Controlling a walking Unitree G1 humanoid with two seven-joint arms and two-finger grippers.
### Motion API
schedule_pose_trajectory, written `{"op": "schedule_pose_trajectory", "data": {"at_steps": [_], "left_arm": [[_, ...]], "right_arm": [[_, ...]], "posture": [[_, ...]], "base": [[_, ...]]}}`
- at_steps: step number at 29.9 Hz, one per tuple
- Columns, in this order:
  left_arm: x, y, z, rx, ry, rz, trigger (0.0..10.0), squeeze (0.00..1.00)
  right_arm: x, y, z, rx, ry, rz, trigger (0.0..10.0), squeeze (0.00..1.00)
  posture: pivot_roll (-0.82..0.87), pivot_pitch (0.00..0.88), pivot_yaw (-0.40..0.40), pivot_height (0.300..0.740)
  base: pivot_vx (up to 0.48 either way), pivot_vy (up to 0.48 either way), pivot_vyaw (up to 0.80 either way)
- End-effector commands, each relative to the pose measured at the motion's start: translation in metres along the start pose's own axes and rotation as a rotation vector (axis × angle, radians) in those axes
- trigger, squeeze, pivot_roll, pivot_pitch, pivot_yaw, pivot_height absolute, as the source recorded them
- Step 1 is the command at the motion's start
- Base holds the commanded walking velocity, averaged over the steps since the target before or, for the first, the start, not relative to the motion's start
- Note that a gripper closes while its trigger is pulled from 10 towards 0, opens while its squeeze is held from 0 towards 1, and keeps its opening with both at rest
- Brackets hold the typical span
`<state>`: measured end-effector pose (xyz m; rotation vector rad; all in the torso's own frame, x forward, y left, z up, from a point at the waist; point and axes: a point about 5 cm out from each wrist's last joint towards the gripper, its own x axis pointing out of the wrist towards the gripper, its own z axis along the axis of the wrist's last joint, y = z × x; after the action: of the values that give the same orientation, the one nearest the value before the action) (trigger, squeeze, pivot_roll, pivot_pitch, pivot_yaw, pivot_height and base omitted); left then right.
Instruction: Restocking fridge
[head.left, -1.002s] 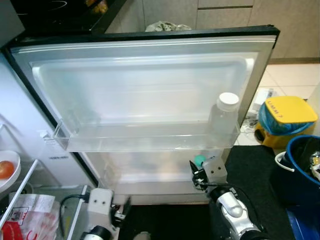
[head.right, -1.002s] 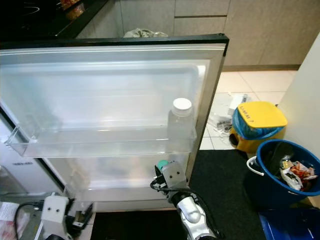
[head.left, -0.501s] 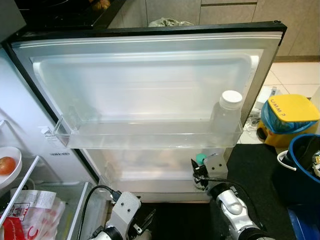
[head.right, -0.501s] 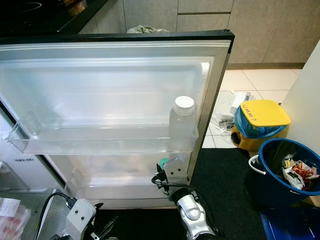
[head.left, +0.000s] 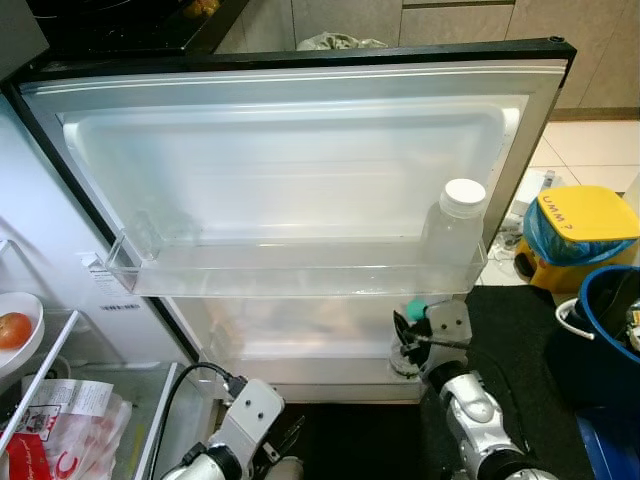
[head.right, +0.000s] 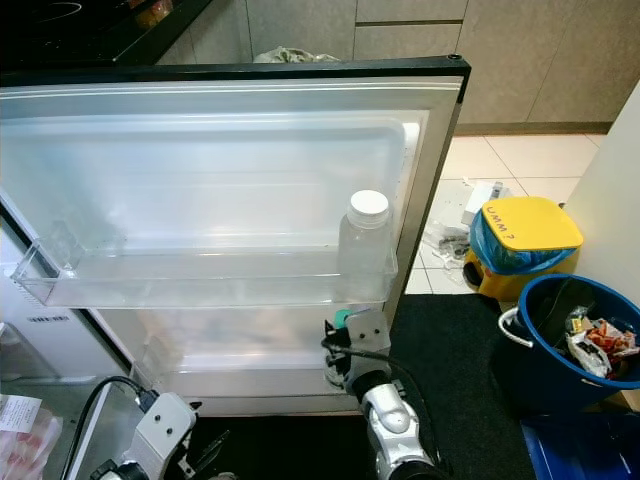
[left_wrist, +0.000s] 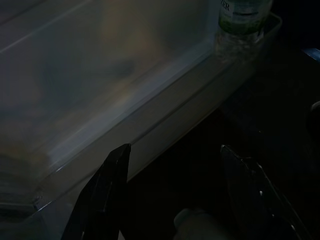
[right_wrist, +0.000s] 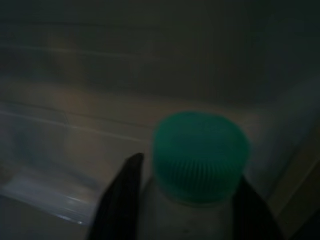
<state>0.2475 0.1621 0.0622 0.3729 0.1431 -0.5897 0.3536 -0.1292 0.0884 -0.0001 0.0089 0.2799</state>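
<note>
Here, a green-capped bottle (right_wrist: 200, 155) is clamped between the fingers of the right gripper (head.left: 415, 335) at the lower door shelf (head.left: 300, 365), at 5 o'clock, so it seats upright below the white-capped bottle (head.left: 452, 235). The left gripper (left_wrist: 175, 195) is held apart, idle.

The two head views are bright and evenly lit, with soft light on the white fridge door (head.left: 290, 170) and faint glare along its clear shelf (head.left: 300, 280). Straight edges bow slightly near the frame borders. Both are sharp, dimmer toward the bottom of the frame. The left wrist view is very dark, with only dull sheen on plastic. The right wrist view is dim and blurred; the green cap (right_wrist: 200, 155) is out of focus.
</note>
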Motion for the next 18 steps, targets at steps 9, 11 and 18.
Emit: {"op": "schedule_pose_trajectory", "data": {"at_steps": [9, 11, 18], "left_arm": [[0.001, -0.006, -0.015, -0.015, 0.049, -0.034, 10.0, 0.0], [0.003, -0.009, -0.018, -0.025, 0.053, -0.05, 10.0, 0.0], [0.011, -0.017, -0.027, -0.057, 0.071, -0.077, 10.0, 0.0]], "right_arm": [[-0.003, -0.005, -0.001, 0.05, -0.015, -0.014, 10.0, 0.0], [-0.004, -0.006, 0.0, 0.058, -0.036, 0.004, 10.0, 0.0], [-0.016, -0.009, -0.002, 0.093, -0.095, 0.077, 10.0, 0.0]], "posture": [[0.12, 0.265, 0.035, 0.585], [0.09, 0.248, 0.028, 0.585], [-0.01, 0.188, -0.001, 0.585]], "base": [[0.0, 0.0, 0.0], [0.0, 0.0, 0.0], [0.0, 0.0, 0.0]]}}
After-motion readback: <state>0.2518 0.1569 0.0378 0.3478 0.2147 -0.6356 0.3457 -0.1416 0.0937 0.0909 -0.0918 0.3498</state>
